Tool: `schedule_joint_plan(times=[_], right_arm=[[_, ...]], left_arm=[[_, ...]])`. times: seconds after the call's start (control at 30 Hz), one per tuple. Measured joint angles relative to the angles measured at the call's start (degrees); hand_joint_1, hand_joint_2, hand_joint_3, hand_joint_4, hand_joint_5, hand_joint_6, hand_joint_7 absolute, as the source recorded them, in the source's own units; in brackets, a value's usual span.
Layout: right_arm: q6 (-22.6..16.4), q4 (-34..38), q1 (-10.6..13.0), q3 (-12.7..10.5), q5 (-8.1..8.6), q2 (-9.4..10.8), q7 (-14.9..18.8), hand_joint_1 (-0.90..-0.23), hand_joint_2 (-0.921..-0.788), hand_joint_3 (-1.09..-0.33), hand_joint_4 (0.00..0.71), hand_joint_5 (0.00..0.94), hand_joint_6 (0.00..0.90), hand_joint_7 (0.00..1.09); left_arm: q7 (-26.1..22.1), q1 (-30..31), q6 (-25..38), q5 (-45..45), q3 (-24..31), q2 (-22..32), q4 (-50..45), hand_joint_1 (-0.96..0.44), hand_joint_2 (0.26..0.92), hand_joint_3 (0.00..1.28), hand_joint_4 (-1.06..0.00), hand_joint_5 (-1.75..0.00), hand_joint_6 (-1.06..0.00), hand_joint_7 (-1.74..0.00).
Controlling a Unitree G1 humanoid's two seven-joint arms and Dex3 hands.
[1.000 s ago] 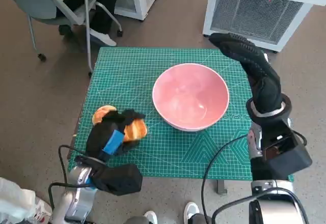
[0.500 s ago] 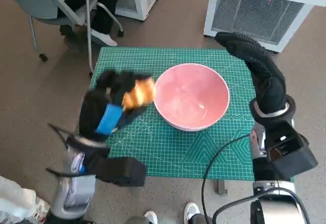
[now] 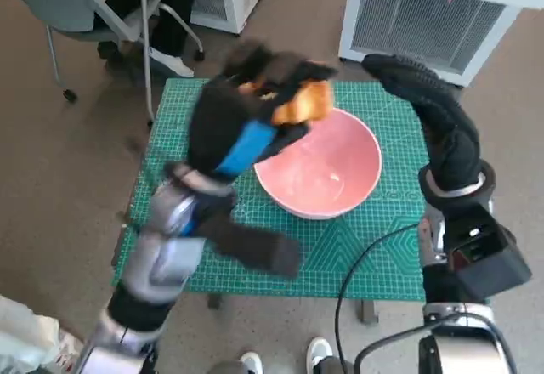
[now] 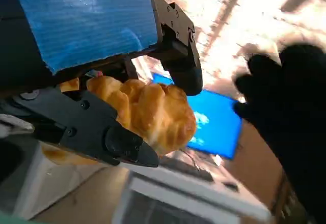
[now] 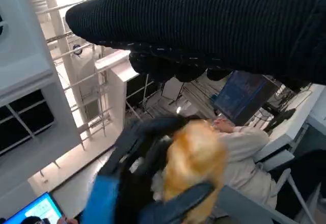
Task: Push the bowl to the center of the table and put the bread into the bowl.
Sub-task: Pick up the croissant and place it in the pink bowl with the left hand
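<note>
The pink bowl [image 3: 327, 170] stands on the green cutting mat [image 3: 212, 127], right of its middle. My left hand [image 3: 255, 115] is raised above the bowl's far-left rim and grips the golden bread [image 3: 304, 102]. The left wrist view shows the bread [image 4: 147, 112] held between the black fingers [image 4: 91, 127]. In the right wrist view the same hand [image 5: 137, 183] and bread [image 5: 196, 158] appear blurred. My right hand [image 3: 425, 110] in its black glove hangs beside the bowl's right rim, fingers stretched out, holding nothing; it shows as a dark band [image 5: 204, 25] in its own wrist view.
A white slatted unit [image 3: 433, 17] stands beyond the table's far right corner. A chair with a seated person's legs [image 3: 144, 17] is at the far left. A black cable [image 3: 357, 280] runs over the mat's near right edge.
My left hand has lifted the bread off the mat's left side and swung it up and to the right, over the bowl's rim. The right hand has hardly moved.
</note>
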Motion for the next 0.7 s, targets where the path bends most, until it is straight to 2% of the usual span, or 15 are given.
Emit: schedule_joint_plan(times=[0.3,0.5,0.63,0.67,0.7], right_arm=[[0.08,-1.15,0.92,-0.14,-1.44,-0.1,-1.05,-0.557,-0.921,-0.76,0.276,0.002,0.275,0.09],[0.53,-1.95,1.5,-0.25,-1.69,-0.18,-1.25,-0.558,-0.921,-0.76,0.278,0.003,0.273,0.09],[0.58,-2.6,1.74,-0.35,-1.8,-0.25,-1.69,-0.554,-0.921,-0.76,0.278,0.003,0.271,0.1],[0.59,-2.77,1.81,-0.37,-1.87,-0.25,-1.76,-0.553,-0.921,-0.76,0.279,0.003,0.27,0.1],[0.6,-2.91,1.87,-0.38,-1.96,-0.25,-1.86,-0.552,-0.921,-0.76,0.279,0.003,0.27,0.1]], left_arm=[[-1.5,-7.48,-4.54,-1.6,-3.99,-2.57,19.41,0.0,0.92,0.09,-0.69,-1.19,-0.57,-1.21],[-5.18,-10.61,-6.04,-5.0,-4.85,-4.17,30.46,0.0,0.921,0.11,-0.66,-1.21,-0.56,-1.22],[-9.56,-12.78,-6.35,-7.48,-5.06,-5.0,36.73,0.0,0.921,0.21,-0.55,-1.3,-0.45,-1.36],[-10.92,-13.37,-6.35,-7.89,-5.18,-5.09,38.15,-0.12,0.921,0.24,-0.47,-1.06,-0.43,-1.41],[-12.34,-13.98,-6.33,-8.23,-5.33,-5.14,39.48,-0.17,0.921,0.26,-0.46,-0.94,-0.43,-1.43]])
